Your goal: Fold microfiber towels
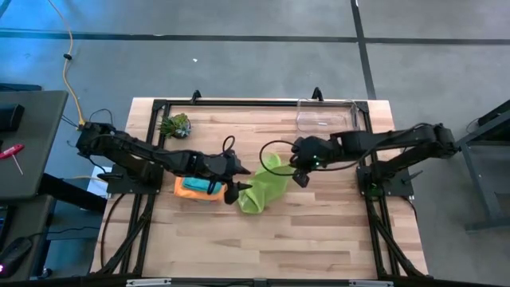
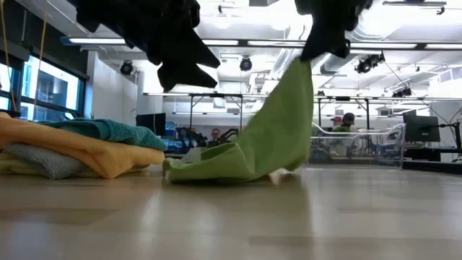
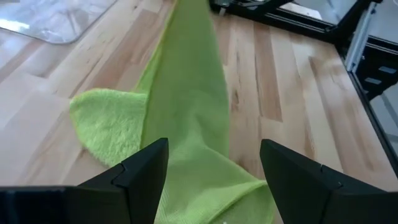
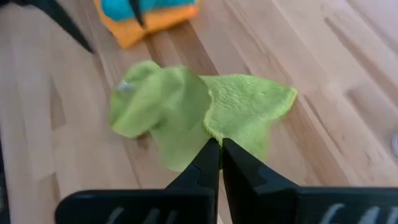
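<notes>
A lime green towel (image 1: 263, 188) lies near the table's middle, one end raised. My right gripper (image 4: 219, 155) is shut on that raised end, up above the table (image 2: 309, 55). My left gripper (image 3: 214, 171) hangs open over the towel's left part (image 1: 237, 182), with the cloth below and beyond its fingers, apart from them. To the left sits a stack of folded towels (image 1: 199, 189), teal on orange with grey and yellow below (image 2: 72, 148). My right gripper pinches the lime towel at an edge of its raised end (image 4: 214, 134) between its two shut fingers. The fingers slant down from above, coming from the table's right. The cloth hangs below them as a slanting sheet (image 2: 285, 115), and its lower part (image 2: 213, 165) lies bunched on the table.
A small green spiky plant (image 1: 175, 125) stands at the far left of the table. A clear plastic bin (image 1: 327, 115) sits at the far right. Bare wood stretches along the near side (image 1: 263, 239). People and desks show in the room behind.
</notes>
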Tool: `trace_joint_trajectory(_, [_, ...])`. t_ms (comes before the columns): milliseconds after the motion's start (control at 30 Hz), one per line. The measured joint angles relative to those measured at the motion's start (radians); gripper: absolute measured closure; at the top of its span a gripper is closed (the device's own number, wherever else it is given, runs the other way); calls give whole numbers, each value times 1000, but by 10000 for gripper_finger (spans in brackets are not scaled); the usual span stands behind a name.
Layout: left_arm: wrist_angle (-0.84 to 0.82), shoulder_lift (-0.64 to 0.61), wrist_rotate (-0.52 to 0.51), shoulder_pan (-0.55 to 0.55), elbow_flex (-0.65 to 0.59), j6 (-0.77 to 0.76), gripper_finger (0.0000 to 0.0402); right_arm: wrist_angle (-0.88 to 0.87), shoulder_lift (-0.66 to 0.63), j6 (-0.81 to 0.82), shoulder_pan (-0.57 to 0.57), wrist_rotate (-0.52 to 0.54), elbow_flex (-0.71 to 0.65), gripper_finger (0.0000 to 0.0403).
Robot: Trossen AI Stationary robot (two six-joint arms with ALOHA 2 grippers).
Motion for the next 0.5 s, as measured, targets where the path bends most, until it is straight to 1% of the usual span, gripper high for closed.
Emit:
trace_joint_trajectory(167, [-7, 14, -1, 21, 0, -19, 152, -41, 0, -23, 0, 0, 26, 403])
trace_joint_trajectory(333, [3, 62, 3, 46, 0, -18, 127, -45, 4, -37, 23, -5, 26, 403])
trace_joint_trajectory(400, [45, 102, 43, 56, -1, -3, 117, -44, 5, -47, 34, -6, 26, 403])
trace_joint_trajectory(500, [106, 161, 131, 64, 0, 29, 109, -46, 10, -53, 46, -7, 26, 403])
